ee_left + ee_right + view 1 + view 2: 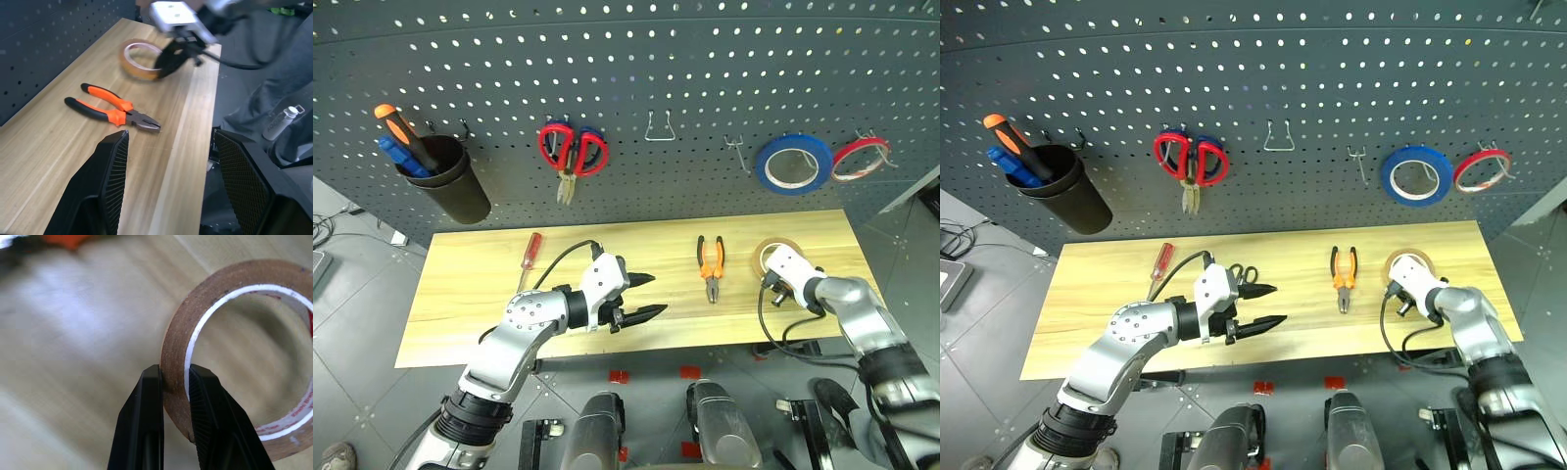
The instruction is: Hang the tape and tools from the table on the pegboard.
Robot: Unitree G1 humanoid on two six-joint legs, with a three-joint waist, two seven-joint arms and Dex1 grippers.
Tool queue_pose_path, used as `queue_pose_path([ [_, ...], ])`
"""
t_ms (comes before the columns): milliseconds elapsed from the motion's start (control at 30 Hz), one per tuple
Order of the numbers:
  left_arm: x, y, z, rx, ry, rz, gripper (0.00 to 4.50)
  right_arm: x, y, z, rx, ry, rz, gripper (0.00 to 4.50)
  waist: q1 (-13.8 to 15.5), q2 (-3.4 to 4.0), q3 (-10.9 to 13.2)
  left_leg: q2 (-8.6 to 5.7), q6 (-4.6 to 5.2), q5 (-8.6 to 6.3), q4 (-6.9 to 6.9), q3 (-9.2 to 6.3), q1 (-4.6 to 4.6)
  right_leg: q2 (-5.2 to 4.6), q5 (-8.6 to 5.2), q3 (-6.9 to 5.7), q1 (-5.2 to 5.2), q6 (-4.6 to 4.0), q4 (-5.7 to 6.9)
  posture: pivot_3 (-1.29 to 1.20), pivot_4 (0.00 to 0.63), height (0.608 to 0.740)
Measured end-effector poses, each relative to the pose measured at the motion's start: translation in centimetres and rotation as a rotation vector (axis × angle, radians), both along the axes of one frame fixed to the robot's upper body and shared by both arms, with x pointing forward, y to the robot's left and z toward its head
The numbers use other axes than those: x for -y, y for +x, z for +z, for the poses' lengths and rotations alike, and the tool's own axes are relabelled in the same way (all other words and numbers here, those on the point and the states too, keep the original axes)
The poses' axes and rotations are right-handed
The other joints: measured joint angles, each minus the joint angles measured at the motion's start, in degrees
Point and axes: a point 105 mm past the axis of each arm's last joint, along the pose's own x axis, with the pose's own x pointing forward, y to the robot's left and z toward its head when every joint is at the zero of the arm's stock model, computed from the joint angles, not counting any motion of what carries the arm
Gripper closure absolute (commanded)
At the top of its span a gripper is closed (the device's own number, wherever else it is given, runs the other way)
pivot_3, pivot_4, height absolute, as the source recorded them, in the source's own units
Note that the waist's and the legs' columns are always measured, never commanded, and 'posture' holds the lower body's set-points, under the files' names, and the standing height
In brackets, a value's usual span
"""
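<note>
Right gripper point(173, 382) was clamped on the wall of the tape point(234, 357), one finger outside the roll, one inside its hollow. The tape sat at the right end of the table point(470, 294), just right of the pliers point(710, 264). Left gripper point(641, 297) hovered over the table's middle with its fingers apart and nothing between them, pointing toward the pliers. The screwdriver point(530, 257) lay left of it; the black-handled scissors point(1244, 273) lay just behind it. Pegboard point(705, 59) stood behind the table.
</note>
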Motion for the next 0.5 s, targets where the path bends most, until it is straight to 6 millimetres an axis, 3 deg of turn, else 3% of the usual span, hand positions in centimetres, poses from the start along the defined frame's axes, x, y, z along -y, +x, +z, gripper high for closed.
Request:
queue_pose_path([
  [133,-0.6,0.9,1.6,0.051,-0.093,0.069,1.57,-3.9,-4.6,3.4,0.289,-0.067,0.051,4.07,-0.4,0.00,0.0,0.09,-0.12,0.08,-0.04,0.00,0.03,0.11,0.01,0.03,-0.07,0.02,0.11,-0.28,0.292,0.740],
  [267,-1.3,2.1,3.7,0.133,-0.184,0.163,1.57,-8.0,-6.5,8.6,0.609,-0.124,0.173,4.07,-1.2,-0.19,0.1,-0.06,0.04,0.14,-0.08,-0.12,0.23,0.13,0.22,0.02,0.07,0.21,0.10,-0.30,0.287,0.740],
  [367,-2.0,2.6,4.7,0.141,-0.241,0.211,1.57,-10.5,-6.6,11.1,0.752,-0.084,0.239,4.07,-1.2,-0.27,0.1,-0.06,-0.06,0.21,-0.08,-0.21,0.23,0.24,0.24,-0.06,0.07,0.17,0.14,-0.30,0.280,0.740],
  [500,-1.8,3.0,6.7,0.163,-0.280,0.185,1.57,-11.8,-4.8,13.5,0.850,-0.072,0.282,4.07,-1.5,-0.29,0.1,-0.10,-0.20,0.37,-0.05,-0.13,0.22,0.18,0.27,0.02,0.09,0.12,0.11,-0.29,0.272,0.740],
])
